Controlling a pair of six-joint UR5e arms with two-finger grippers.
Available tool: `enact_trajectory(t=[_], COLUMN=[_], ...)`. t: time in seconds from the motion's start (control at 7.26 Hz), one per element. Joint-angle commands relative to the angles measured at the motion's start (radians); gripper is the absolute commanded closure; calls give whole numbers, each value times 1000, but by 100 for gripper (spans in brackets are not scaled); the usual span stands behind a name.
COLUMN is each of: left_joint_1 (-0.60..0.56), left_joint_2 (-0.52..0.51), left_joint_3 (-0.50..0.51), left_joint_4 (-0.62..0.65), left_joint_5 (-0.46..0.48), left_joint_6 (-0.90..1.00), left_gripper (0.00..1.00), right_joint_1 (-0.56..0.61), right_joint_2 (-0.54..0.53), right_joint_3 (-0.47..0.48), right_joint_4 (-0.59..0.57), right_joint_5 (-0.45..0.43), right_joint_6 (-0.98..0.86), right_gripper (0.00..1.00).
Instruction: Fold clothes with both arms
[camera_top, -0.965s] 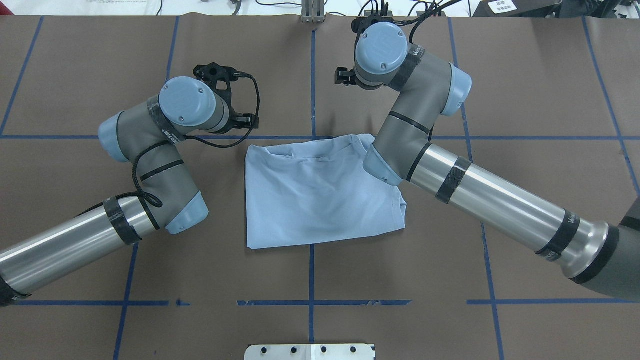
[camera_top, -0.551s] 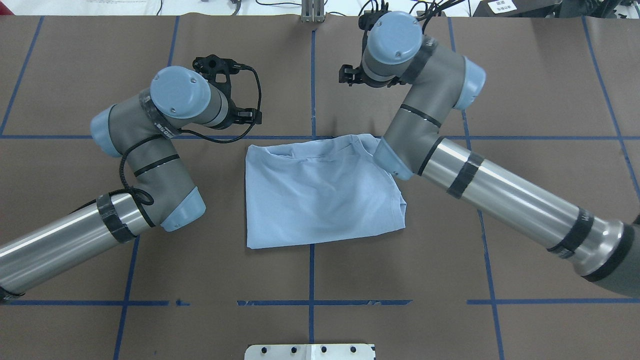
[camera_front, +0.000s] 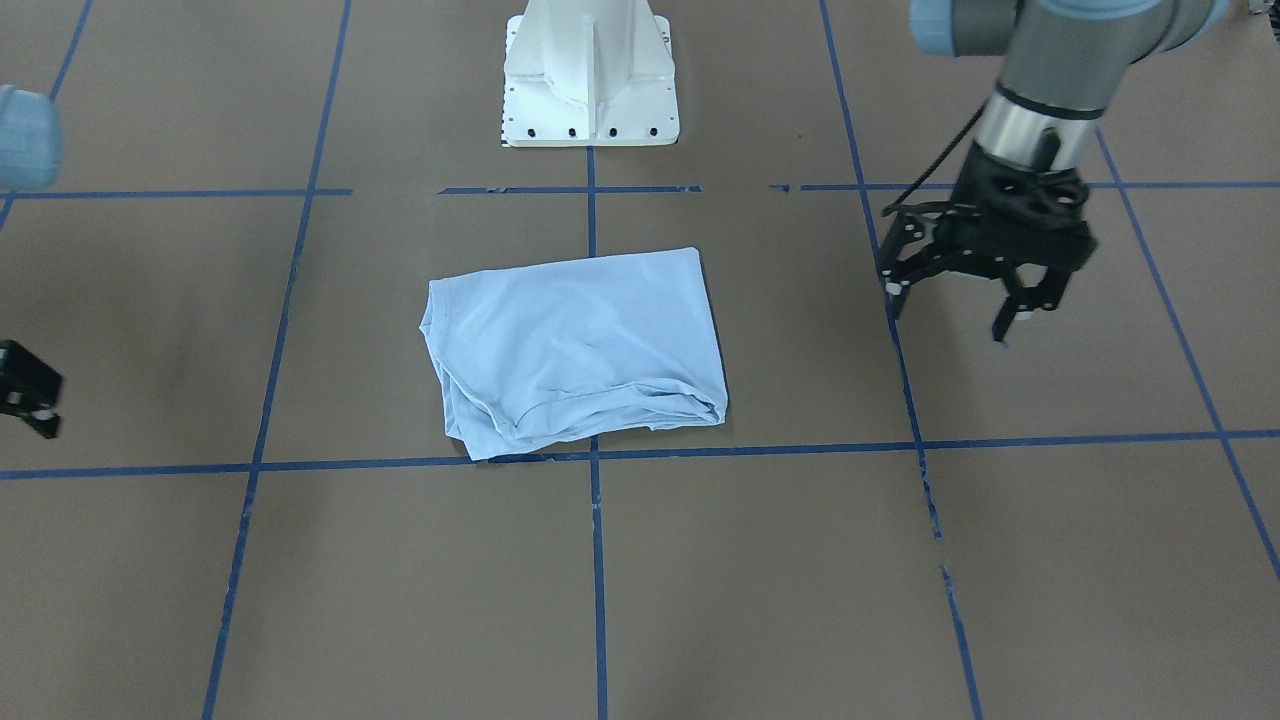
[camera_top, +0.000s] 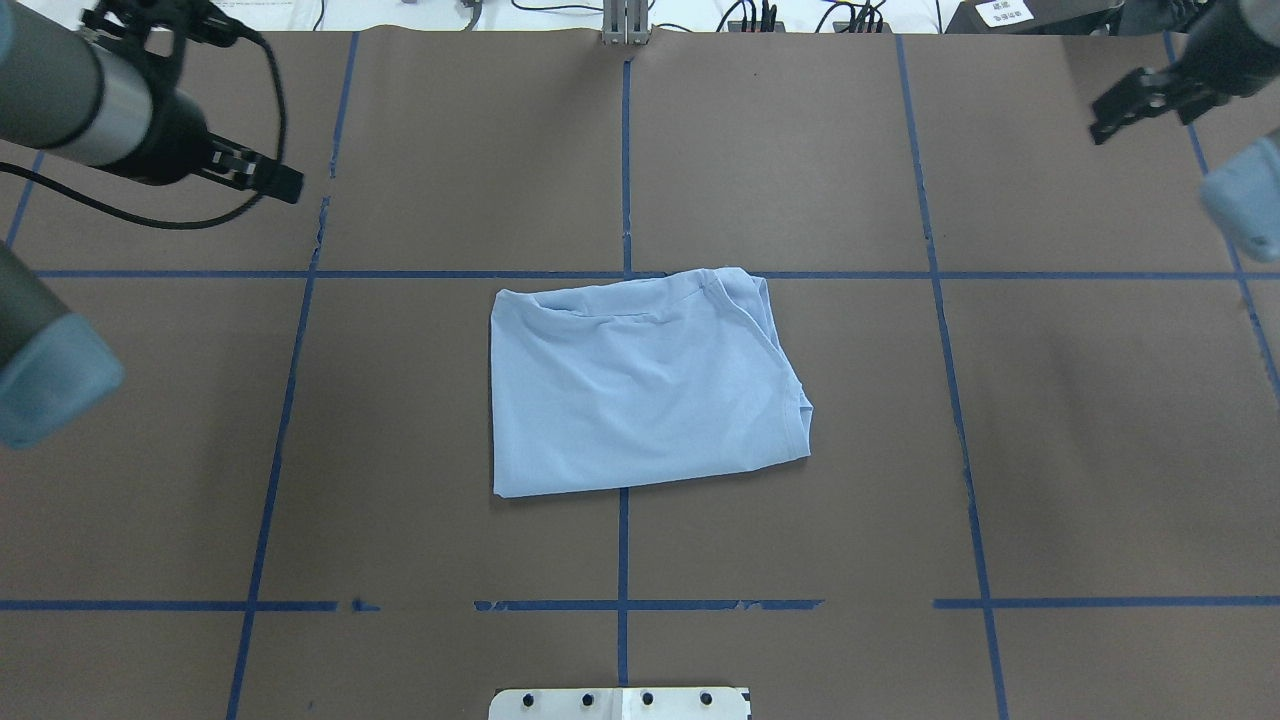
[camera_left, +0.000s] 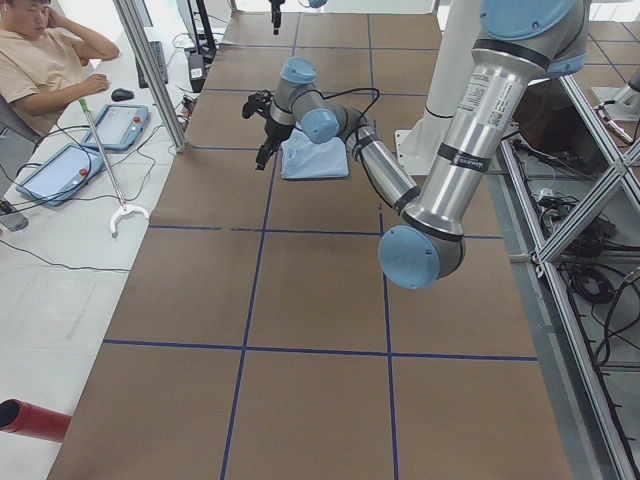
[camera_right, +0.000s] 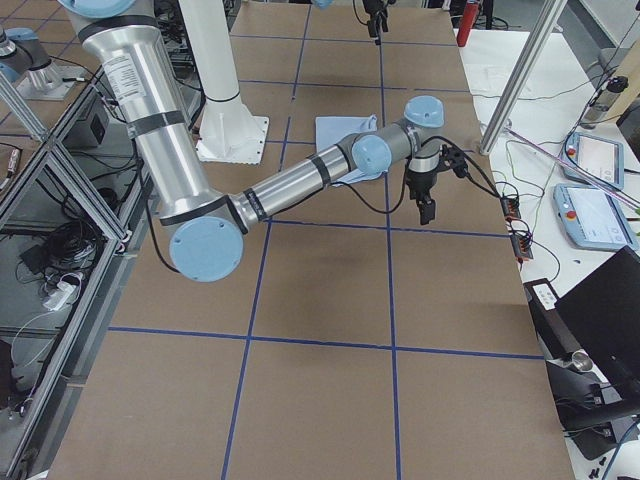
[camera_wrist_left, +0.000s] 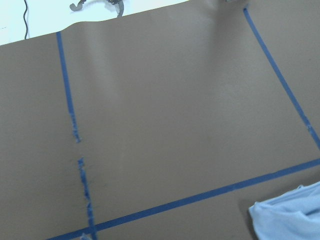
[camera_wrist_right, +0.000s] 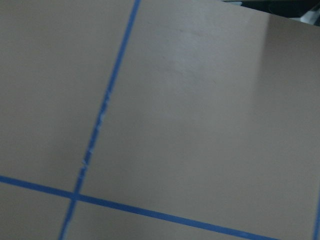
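The light blue shirt (camera_top: 640, 390) lies folded into a rough rectangle at the middle of the brown surface (camera_top: 450, 150). It sits just on the robot's side of a blue tape line (camera_top: 850, 274), with nothing touching it. Its long axis runs side to side across the robot, though it is only a little wider than it is deep. One short end is a clean straight edge on the robot's left. The other end, on the right, is rounder and shows stacked layers.

The left arm (camera_front: 1040, 110) hangs above bare surface off the shirt's left end, a little toward the far side, and its jaws stand wide apart and hold nothing. The right arm (camera_top: 1243, 200) is out by the far right corner, well apart from the cloth. Its jaws are spread wide too.

The shirt sits between the two arms, and the left jaws are clearly the nearer pair. The fold looks finished or close to it. If one more fold is wanted, it would probably go across the long axis: the left jaws would come in toward the straight left edge and carry it over to the right.
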Motion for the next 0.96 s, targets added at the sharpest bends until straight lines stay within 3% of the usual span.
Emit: enact_trajectory(t=[0.0,0.14,0.41,0.83], left_joint_1=[-251,-337,-372,-464], left_joint_2=[151,223,364,449], left_joint_3=[-19,-7,59,156], left_joint_4=[18,19,16,39], left_joint_5=[-167,-224,-296,-320], left_joint_6=[373,450,448,680], left_gripper=[0,0,0,0], right_joint_1=[206,229,246,326], right_joint_2=[-200,-318,-474,-585], right_joint_3=[2,6,17,130], right_joint_4=[-16,-4,15,-5], right_joint_5=[74,106,109,144], right_joint_6=[-305,-305,-301,-305], right_gripper=[0,0,0,0])
